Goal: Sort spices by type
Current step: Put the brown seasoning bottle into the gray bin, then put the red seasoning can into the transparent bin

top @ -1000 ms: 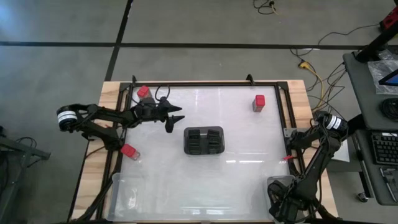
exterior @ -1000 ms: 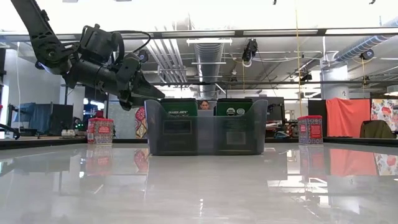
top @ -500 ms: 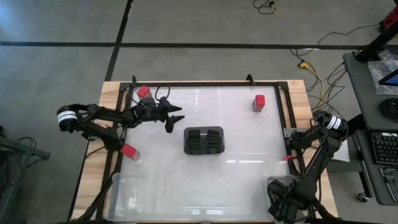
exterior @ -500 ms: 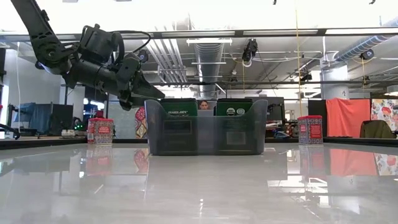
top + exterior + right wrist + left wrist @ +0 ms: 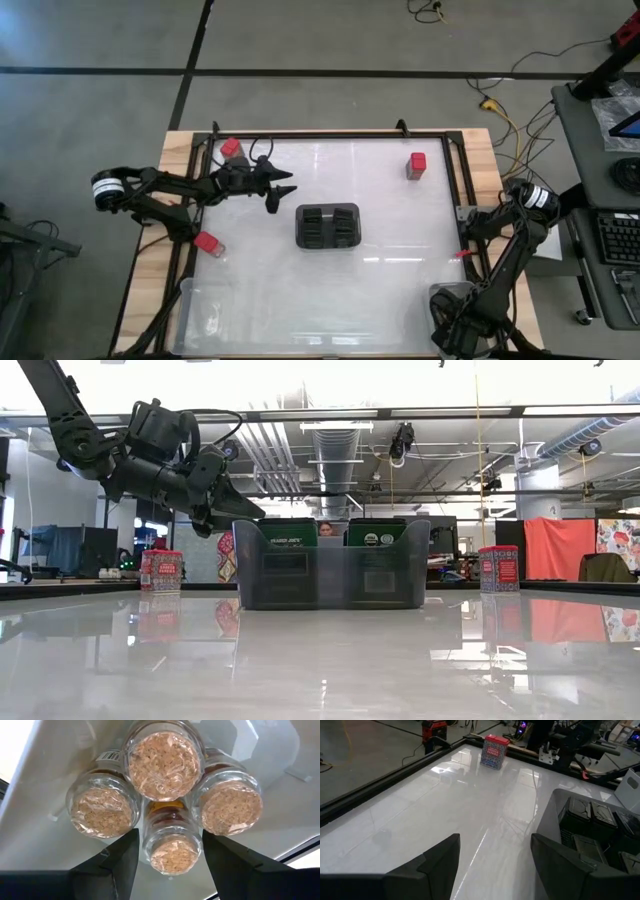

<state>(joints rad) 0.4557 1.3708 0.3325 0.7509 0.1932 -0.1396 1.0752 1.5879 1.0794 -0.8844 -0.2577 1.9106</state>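
Note:
Three red boxy spices stand on the white table: one at the far left [image 5: 230,147], one at the far right [image 5: 417,164], one at the left edge [image 5: 207,242]. Several cork-topped spice jars [image 5: 162,760] stand crowded in the clear bin [image 5: 452,300] at the near right corner. My right gripper [image 5: 170,840] reaches down into that bin and is part open at one jar [image 5: 172,855]. My left gripper [image 5: 283,190] hangs open above the table, left of the dark slotted holder [image 5: 328,227], with nothing between its fingers. My right gripper holds nothing between its two fingers. The fingers come from above, pointing steeply down. The jar stands cork up against the other jars; its bottom is hidden.
A second clear bin [image 5: 205,310] sits at the near left corner. A black frame [image 5: 330,135] runs around the table top. Bare white surface lies between the holder and the table's near edge.

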